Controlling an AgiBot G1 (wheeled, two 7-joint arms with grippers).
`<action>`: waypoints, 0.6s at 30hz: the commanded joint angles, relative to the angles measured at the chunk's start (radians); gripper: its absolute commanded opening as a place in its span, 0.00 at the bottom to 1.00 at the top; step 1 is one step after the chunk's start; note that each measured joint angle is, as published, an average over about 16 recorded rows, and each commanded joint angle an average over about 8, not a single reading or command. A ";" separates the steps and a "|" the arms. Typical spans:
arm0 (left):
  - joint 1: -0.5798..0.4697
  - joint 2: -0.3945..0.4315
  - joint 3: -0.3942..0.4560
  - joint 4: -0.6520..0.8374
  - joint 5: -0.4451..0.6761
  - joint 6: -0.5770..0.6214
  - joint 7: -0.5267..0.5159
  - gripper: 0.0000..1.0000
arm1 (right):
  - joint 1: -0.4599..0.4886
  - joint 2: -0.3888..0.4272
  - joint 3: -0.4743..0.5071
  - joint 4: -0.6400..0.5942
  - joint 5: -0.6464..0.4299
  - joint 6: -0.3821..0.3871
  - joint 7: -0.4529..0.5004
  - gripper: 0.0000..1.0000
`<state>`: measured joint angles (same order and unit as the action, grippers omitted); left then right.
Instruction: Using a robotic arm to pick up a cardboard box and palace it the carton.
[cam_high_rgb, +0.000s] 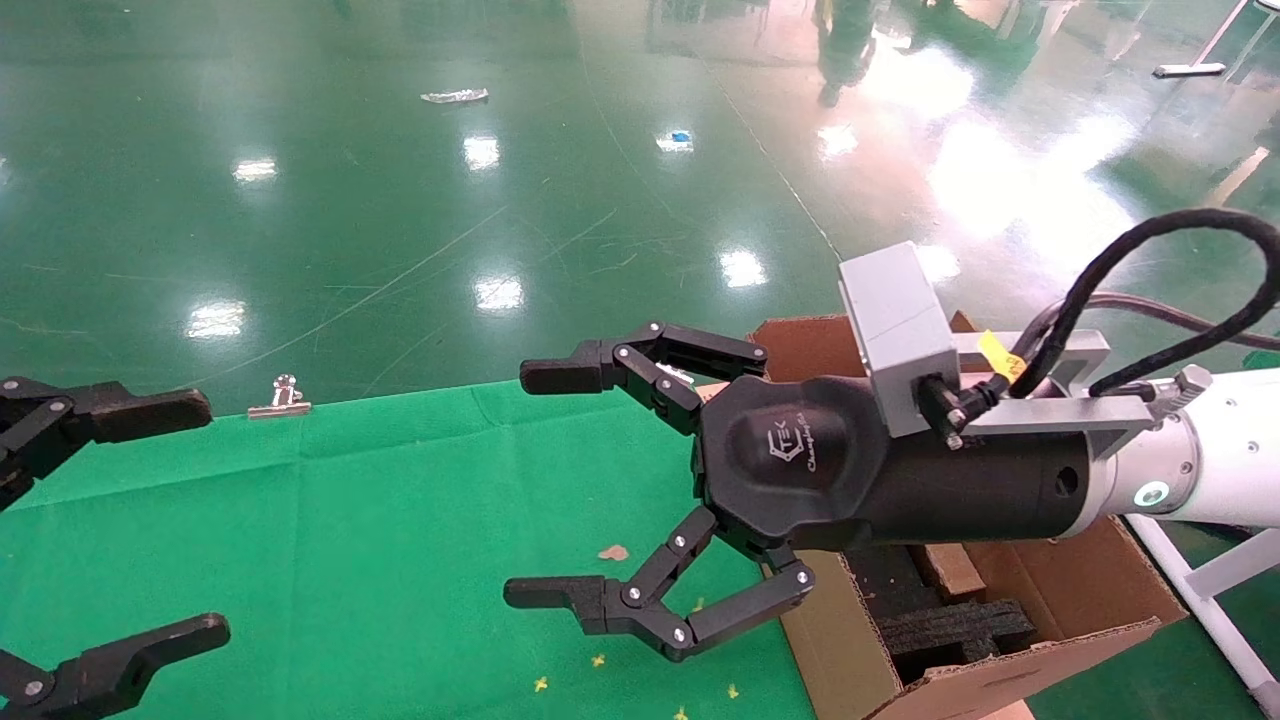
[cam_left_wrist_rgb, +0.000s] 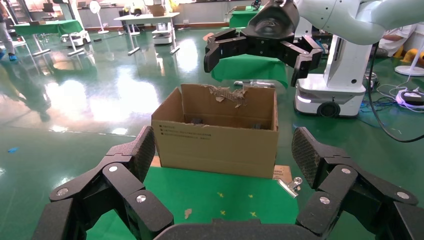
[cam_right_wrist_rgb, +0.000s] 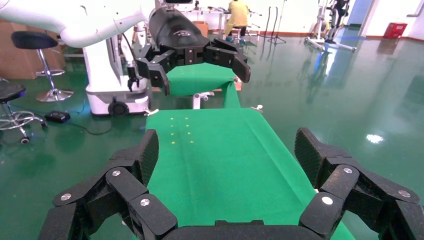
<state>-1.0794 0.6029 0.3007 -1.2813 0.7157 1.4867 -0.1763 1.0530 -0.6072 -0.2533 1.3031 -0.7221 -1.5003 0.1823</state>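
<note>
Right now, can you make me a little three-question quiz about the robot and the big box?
1. True or false: the right gripper is holding something.
2. Which side of the green cloth is the carton on? A) robot's left B) robot's right
3. What small shiny thing sits at the cloth's far edge?

Key
1. False: it is open and empty, like the left gripper.
2. B
3. A metal binder clip.

A robotics lab hall: glossy green floor (cam_high_rgb: 400, 200), green-clothed benches (cam_left_wrist_rgb: 47, 26), wheeled robot bases (cam_left_wrist_rgb: 325, 97), stools (cam_right_wrist_rgb: 35, 42).
</note>
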 joint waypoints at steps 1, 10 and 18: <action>0.000 0.000 0.000 0.000 0.000 0.000 0.000 1.00 | 0.005 -0.001 -0.006 -0.004 -0.002 0.001 0.001 1.00; 0.000 0.000 0.000 0.000 0.000 0.000 0.000 1.00 | 0.014 -0.002 -0.017 -0.013 -0.005 0.003 0.004 1.00; 0.000 0.000 0.000 0.000 0.000 0.000 0.000 1.00 | 0.018 -0.003 -0.022 -0.016 -0.007 0.004 0.005 1.00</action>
<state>-1.0794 0.6029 0.3006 -1.2813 0.7157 1.4869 -0.1763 1.0707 -0.6102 -0.2752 1.2869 -0.7293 -1.4962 0.1868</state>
